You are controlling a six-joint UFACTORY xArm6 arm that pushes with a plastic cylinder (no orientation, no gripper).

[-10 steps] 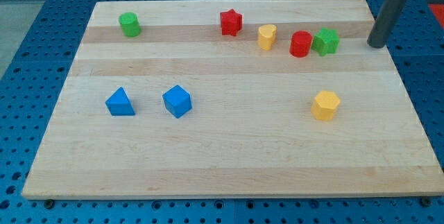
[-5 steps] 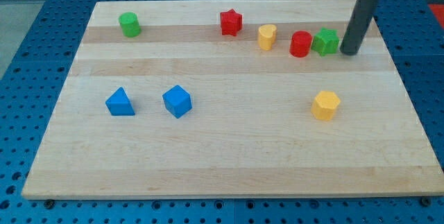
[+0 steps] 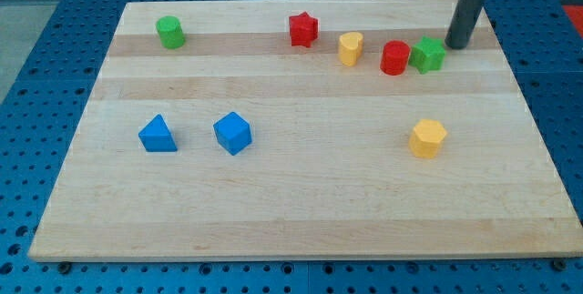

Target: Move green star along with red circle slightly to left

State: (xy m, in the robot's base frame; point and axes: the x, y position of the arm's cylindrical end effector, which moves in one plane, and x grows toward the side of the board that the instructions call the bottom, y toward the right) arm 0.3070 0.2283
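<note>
Shifted up-view, my tip (image 3: 456, 45) just right of green star (image 3: 427, 55), not touching red circle (image 3: 394, 57), no hand

The tabletop (image 3: 301, 194) is pale wood with faint lengthwise grain and a slightly darker band near its top edge. Around it lies a blue surface (image 3: 36, 76) dotted with rows of small dark holes. On the tabletop sit a green star (image 3: 427, 55), a red circle (image 3: 394, 58), a yellow heart (image 3: 350, 48), a red star (image 3: 302, 29), a green cylinder (image 3: 169, 32), a blue triangle (image 3: 158, 135), a blue cube (image 3: 232, 133) and a yellow hexagon (image 3: 427, 137). My tip (image 3: 455, 45) ends a dark grey rod.
</note>
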